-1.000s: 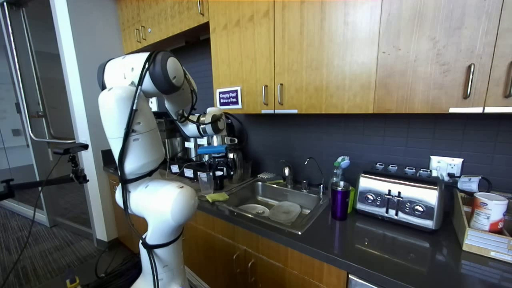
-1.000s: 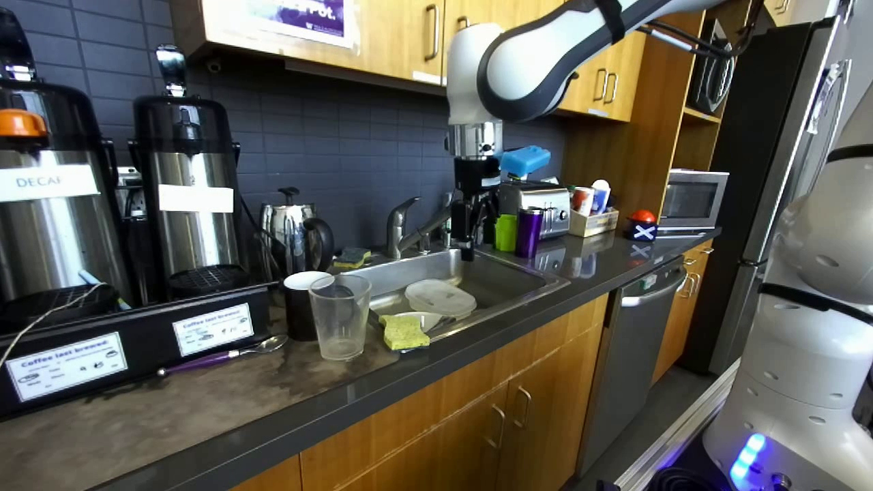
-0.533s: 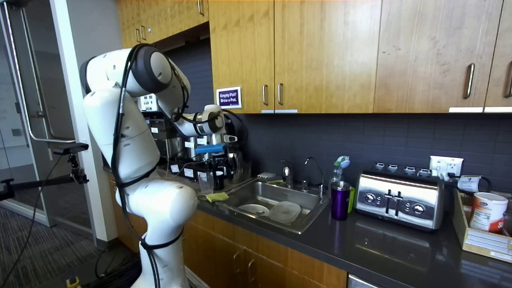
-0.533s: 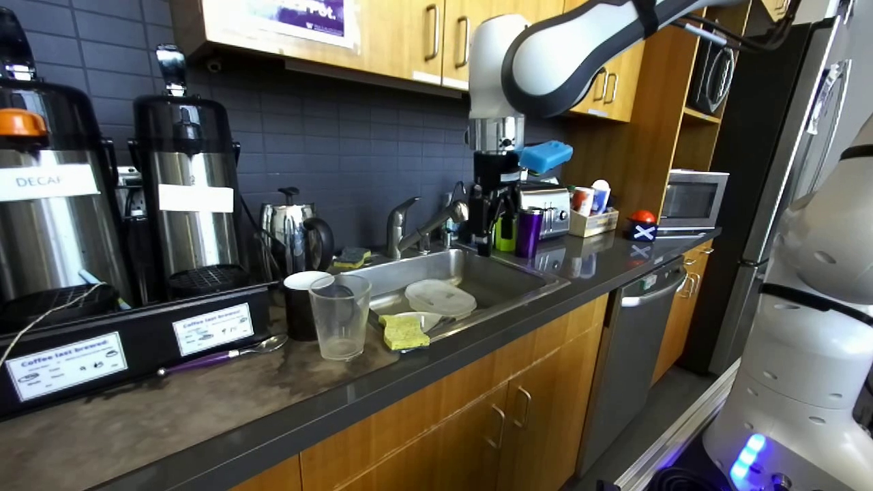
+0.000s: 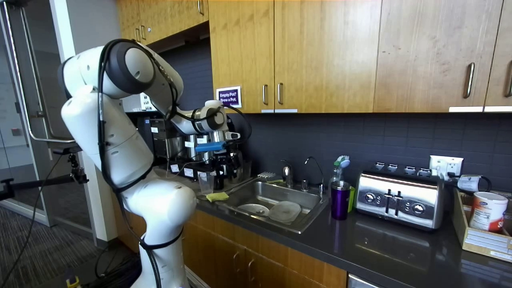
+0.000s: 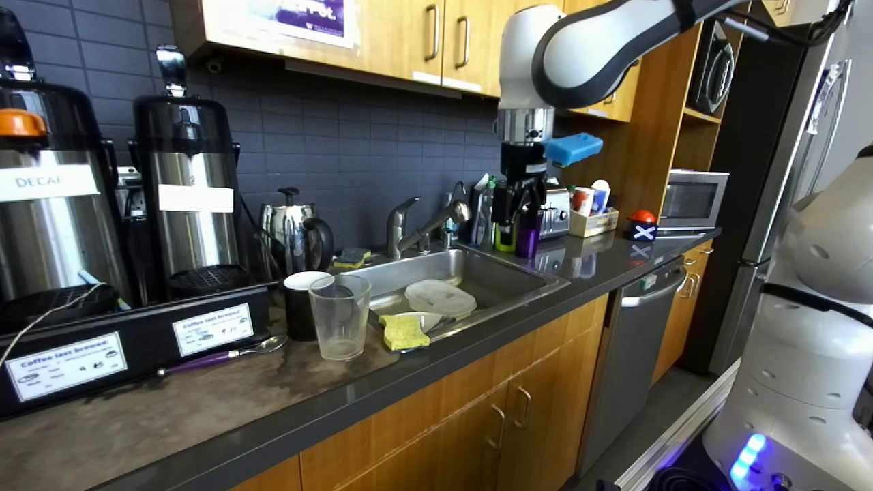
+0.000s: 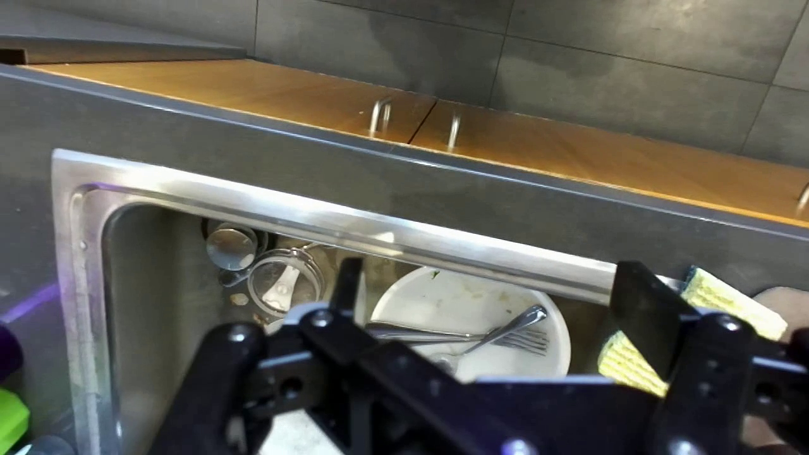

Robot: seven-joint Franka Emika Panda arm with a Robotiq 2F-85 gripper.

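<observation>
Your end effector is hanging higher than the sink, jaws standing wide apart, gripping nothing, white plate lying inside the sink

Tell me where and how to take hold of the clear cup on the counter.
I'd pinch the clear cup by its rim from above, one jaw inside, the other outside toward the counter's front edge. It stands upright with its mouth open upward, and the dark mug stands close on the backsplash side, probably leaving little room there. The open gripper points down, which should suit this.
</observation>
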